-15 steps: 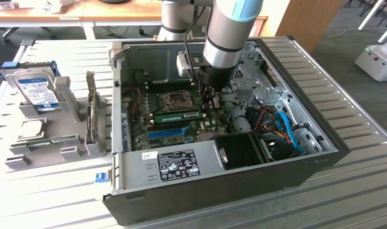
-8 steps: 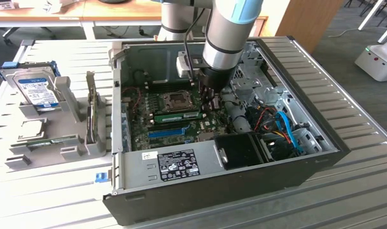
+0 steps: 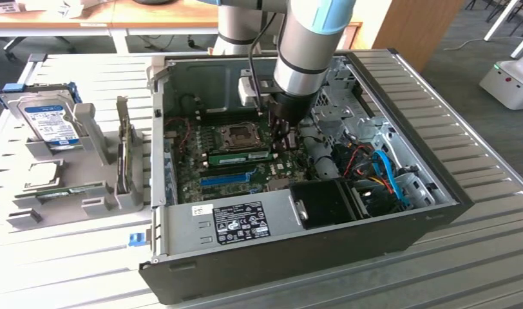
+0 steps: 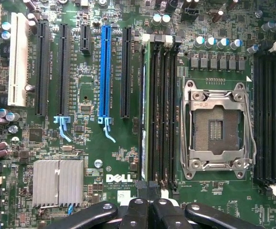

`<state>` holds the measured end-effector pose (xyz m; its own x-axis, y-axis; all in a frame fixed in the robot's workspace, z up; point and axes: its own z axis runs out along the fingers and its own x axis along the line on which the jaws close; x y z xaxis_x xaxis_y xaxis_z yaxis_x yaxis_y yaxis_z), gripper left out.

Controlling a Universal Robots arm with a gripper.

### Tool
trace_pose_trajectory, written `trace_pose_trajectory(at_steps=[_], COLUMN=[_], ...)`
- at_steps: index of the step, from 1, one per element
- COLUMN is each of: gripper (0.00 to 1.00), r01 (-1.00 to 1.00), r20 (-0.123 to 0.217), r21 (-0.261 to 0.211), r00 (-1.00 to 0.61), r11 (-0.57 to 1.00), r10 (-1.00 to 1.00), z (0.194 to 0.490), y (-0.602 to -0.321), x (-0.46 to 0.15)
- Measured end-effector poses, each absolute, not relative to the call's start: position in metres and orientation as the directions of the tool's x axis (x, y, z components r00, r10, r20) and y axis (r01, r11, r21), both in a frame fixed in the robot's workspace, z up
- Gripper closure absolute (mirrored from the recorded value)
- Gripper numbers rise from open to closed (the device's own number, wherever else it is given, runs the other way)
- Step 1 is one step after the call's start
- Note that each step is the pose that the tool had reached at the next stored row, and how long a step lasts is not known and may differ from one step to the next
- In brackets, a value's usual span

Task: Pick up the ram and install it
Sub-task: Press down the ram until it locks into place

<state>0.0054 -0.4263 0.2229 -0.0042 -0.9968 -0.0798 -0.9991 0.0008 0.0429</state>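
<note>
The ram is a thin green stick seen edge-on, standing in the black memory slot closest to the blue slot, beside the CPU socket. In the exterior view the ram lies as a green strip on the motherboard inside the open computer case. My gripper hovers over one end of that slot with its black fingers pressed together and nothing visible between them. From outside, the gripper reaches down into the case just beside the ram's end.
A blue expansion slot and black slots run parallel to the ram. Blue cables and a black shroud crowd the case's near corner. Outside, a grey rack holds a blue-labelled hard drive.
</note>
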Motion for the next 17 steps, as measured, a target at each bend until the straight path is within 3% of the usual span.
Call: trace_pose_trajectory(at_steps=[17], gripper=[0.89], r01=[-0.999], r20=[-0.08], r21=[0.043], r00=[-0.004], r11=[0.001], r10=[-0.997], z=[0.2221], y=[-0.4263], x=[0.0054])
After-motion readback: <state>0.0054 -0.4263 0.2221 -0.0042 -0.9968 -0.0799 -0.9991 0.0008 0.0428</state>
